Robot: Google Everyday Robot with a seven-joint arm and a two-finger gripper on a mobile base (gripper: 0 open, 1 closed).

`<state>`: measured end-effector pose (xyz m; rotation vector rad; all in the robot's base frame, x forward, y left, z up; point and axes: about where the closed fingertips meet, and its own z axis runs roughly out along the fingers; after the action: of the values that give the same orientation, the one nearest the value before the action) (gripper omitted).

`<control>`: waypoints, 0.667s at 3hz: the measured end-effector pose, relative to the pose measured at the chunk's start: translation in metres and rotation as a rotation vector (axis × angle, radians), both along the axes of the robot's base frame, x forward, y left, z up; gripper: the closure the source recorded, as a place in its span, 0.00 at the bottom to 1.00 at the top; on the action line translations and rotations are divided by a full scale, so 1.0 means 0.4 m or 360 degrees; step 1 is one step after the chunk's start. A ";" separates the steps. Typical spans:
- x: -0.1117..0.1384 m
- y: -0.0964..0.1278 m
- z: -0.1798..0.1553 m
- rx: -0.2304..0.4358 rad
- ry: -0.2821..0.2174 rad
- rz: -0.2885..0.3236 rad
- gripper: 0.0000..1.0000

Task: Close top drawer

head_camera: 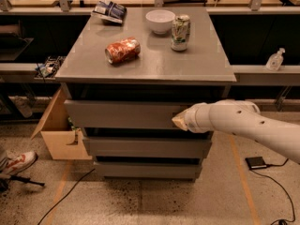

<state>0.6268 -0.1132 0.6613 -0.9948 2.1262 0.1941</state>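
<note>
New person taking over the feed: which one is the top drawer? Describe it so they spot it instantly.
Find the grey cabinet in the middle of the view. The top drawer is the plain front right under its tabletop, with the gripper at its right end. Unlike the two fronts below, it looks wider and juts out past them.

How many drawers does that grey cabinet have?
3, stacked: the top drawer, with the gripper at the right part of its front; a middle drawer below; a bottom drawer lowest.
</note>
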 end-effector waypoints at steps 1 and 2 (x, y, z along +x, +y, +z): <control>-0.041 -0.038 -0.004 -0.0023 0.0034 -0.0055 1.00; -0.112 -0.140 -0.001 -0.0078 0.0100 -0.0217 1.00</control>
<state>0.5819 -0.1691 0.6610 -0.8773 2.2565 0.1078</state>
